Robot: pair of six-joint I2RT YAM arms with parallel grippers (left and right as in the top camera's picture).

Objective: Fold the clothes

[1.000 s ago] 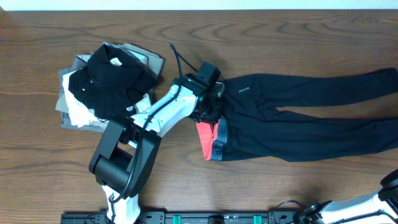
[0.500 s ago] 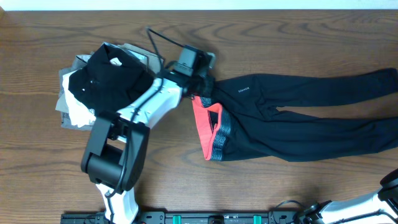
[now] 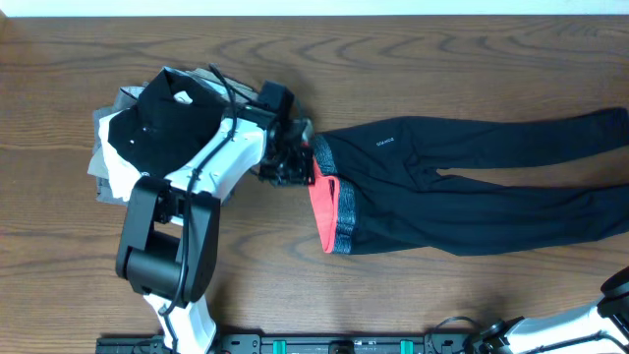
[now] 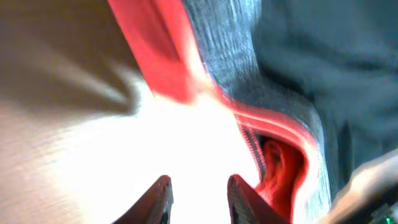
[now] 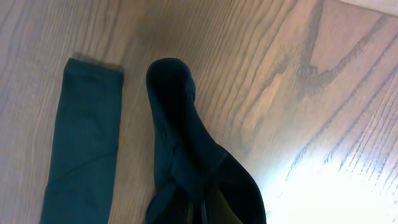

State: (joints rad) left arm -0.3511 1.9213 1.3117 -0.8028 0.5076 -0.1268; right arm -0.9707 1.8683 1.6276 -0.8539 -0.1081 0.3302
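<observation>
The black leggings (image 3: 462, 187) lie stretched across the table, legs running off the right side. Their grey and coral-red waistband (image 3: 329, 211) faces left, with the red inside showing. My left gripper (image 3: 293, 165) hovers just left of the waistband's upper corner. In the left wrist view it (image 4: 198, 183) is open over bare table with nothing between the fingers, and the waistband (image 4: 186, 68) is ahead and to the right. In the right wrist view my right gripper (image 5: 200, 213) is shut on one leg's cuff (image 5: 177, 124). The other cuff (image 5: 84, 143) lies flat beside it.
A pile of garments sits at the back left, a black shirt (image 3: 172, 123) on top of white and grey pieces (image 3: 116, 179), close behind my left arm. The right arm's base (image 3: 614, 295) shows at the front right corner.
My left gripper has drawn back leftward off the waistband towards the pile and opened a little. The waistband's red inside now shows as a narrower strip.
</observation>
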